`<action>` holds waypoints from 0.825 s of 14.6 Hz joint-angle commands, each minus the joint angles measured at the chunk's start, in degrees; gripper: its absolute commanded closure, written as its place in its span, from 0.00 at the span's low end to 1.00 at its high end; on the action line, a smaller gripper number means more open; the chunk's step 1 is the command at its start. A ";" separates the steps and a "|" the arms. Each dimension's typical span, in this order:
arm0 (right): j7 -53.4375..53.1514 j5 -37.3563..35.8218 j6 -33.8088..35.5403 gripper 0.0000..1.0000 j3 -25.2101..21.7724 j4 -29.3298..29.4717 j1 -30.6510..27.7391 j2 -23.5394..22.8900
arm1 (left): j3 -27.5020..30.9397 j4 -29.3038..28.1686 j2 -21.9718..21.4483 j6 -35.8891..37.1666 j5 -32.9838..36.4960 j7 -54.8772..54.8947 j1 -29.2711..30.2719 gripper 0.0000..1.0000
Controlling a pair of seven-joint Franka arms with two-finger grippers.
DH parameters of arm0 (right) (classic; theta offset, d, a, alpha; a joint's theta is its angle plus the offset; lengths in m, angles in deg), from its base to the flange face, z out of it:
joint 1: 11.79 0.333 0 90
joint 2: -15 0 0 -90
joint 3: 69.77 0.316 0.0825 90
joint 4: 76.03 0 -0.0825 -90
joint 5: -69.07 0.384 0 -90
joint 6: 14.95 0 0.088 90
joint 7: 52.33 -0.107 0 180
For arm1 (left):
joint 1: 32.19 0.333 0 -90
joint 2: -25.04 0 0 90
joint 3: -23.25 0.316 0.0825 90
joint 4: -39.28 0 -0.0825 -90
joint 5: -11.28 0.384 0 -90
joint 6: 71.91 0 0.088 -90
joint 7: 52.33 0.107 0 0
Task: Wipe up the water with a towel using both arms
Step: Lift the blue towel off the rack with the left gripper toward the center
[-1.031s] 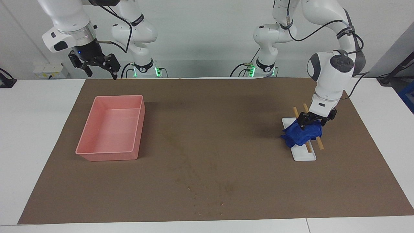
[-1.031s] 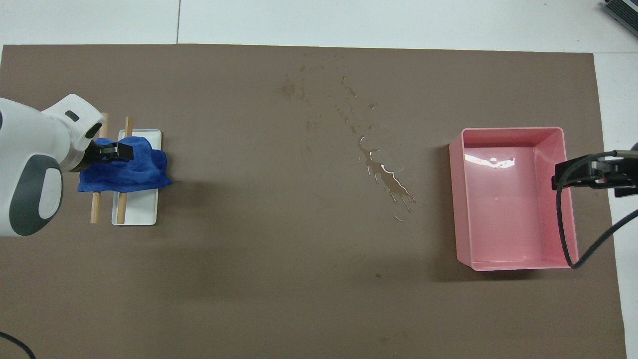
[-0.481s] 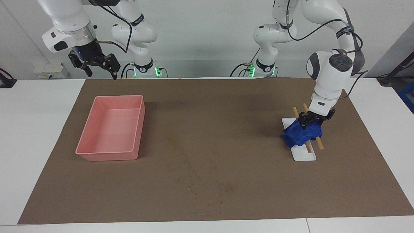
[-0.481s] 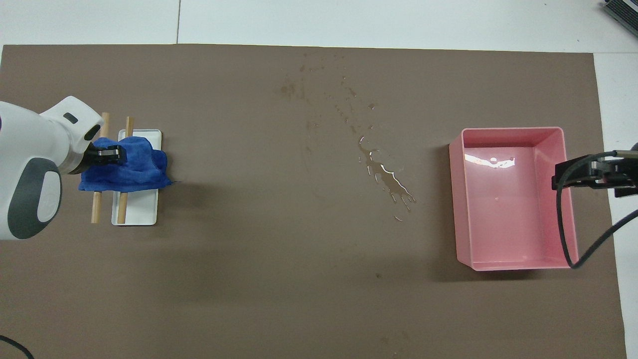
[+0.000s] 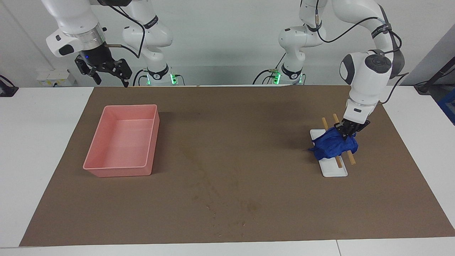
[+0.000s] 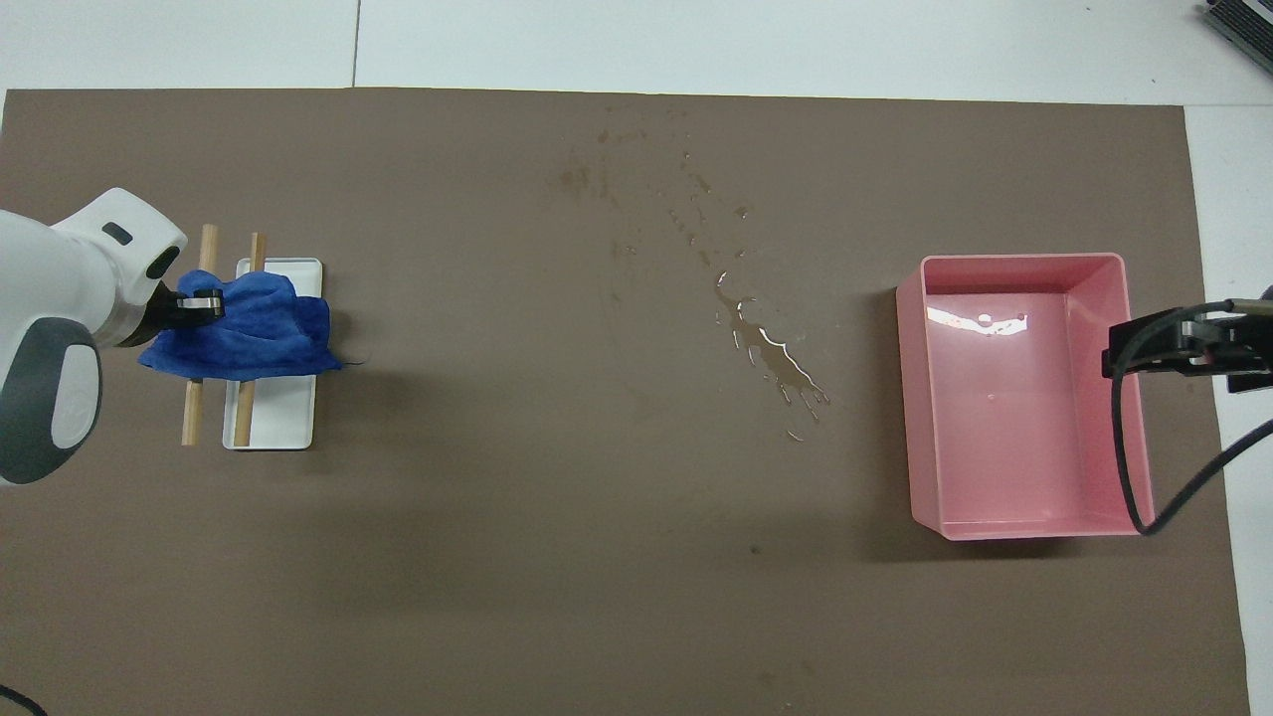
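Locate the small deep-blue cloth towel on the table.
The towel lies on two wooden sticks over a white tray at the left arm's end, pinched by the left gripper.

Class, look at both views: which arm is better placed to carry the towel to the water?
Left. The left gripper is shut on the towel over the white tray. The right gripper waits up by the pink bin, holding nothing.

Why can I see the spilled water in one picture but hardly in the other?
In the overhead view, the water glints with bright glare, as does the floor of the pink bin. In the facing view, no glare falls on the water, leaving only faint dark stains.
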State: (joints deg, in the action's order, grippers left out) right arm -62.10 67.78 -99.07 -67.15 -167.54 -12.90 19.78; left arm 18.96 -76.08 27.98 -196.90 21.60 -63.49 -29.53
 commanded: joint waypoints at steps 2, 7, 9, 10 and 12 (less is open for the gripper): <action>-1.04 -0.04 -1.66 0.00 0.19 -1.40 -0.56 1.28 | -0.37 4.15 0.22 7.11 -0.03 -0.62 -0.38 1.00; -1.04 -0.04 -1.83 0.00 0.19 -1.48 -0.91 1.28 | -0.02 14.88 0.57 22.67 -13.81 -1.49 0.23 1.00; -1.04 -0.04 -1.83 0.00 0.19 -1.48 -0.82 1.28 | 0.06 16.73 -0.04 27.06 -19.16 -5.25 1.20 1.00; -1.04 -0.04 -1.83 0.00 0.19 -1.48 -0.82 1.28 | 0.06 17.61 -0.30 29.09 -22.85 -9.19 1.81 1.00; -1.04 -0.04 -1.75 0.00 0.19 -1.40 -0.82 1.28 | 0.06 17.71 -1.53 30.51 -29.97 -17.98 2.43 1.00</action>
State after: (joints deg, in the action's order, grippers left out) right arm -62.12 67.78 -99.57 -67.37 -167.54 -13.06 19.79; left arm 19.10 -59.23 27.70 -169.10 -2.72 -74.43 -28.03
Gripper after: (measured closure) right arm 0.000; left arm 0.863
